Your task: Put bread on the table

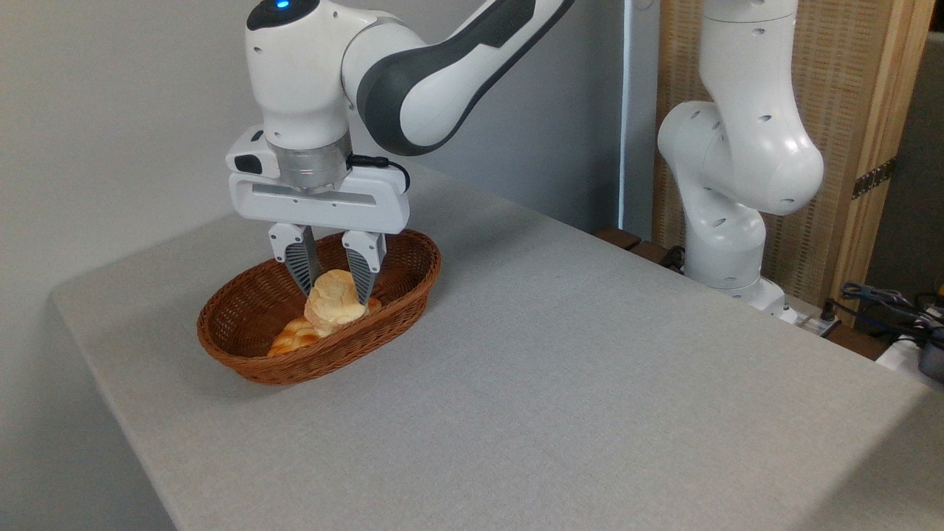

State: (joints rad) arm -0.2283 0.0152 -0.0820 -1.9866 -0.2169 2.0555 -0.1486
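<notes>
The bread (333, 304), a pale cream roll squeezed narrow, sits in the brown wicker basket (383, 317) at the left of the grey table (560, 383). My gripper (333, 292) comes straight down from above and is closing on the roll, one finger on each side. A darker orange-brown piece of bread (293, 338) lies in the basket just below and to the left of the roll, partly hidden by it.
The arm's white base (730, 184) stands beyond the table's right far edge. Cables and a dark object (896, 313) lie at the far right. A wooden screen (848, 133) rises behind the base.
</notes>
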